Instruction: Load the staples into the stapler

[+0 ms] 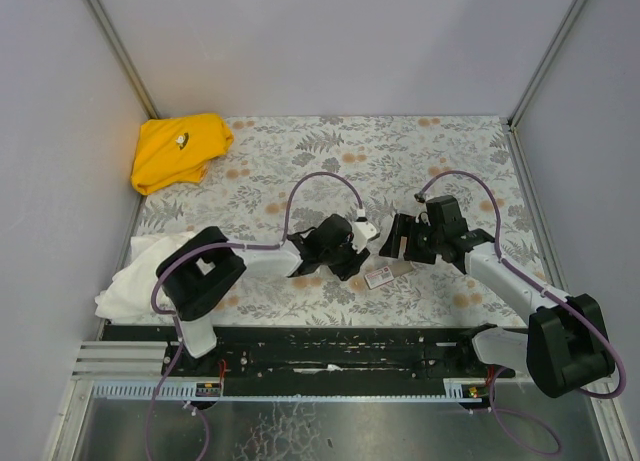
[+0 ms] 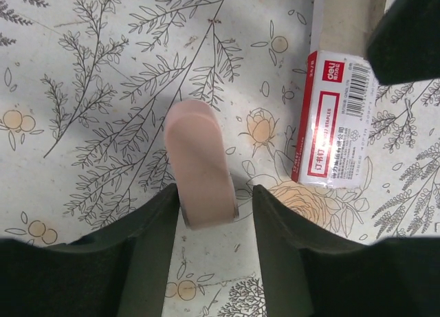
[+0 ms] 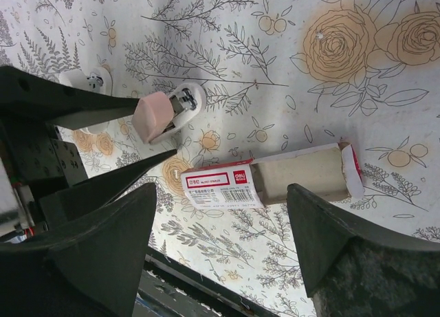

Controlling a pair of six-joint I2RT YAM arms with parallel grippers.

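The stapler [image 2: 198,162], pale pink and round-ended, sits between the parted jaws of the left gripper [image 2: 215,191]. The right gripper [image 3: 221,190] is spread wide.

Looks like a robot lab cell: plain grey walls [image 1: 330,41], aluminium corner posts [image 1: 118,49], arms [image 1: 510,281] bolted along a metal rail [image 1: 330,346].

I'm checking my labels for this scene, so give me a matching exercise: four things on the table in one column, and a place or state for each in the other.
1. stapler
2. staple box
3. yellow cloth
4. white cloth

A. far left corner of the table
B. inner tray slid partly out
C. between the fingers of the left gripper
D. crumpled at the near left edge

Pairs: 1-C, 2-B, 3-A, 4-D
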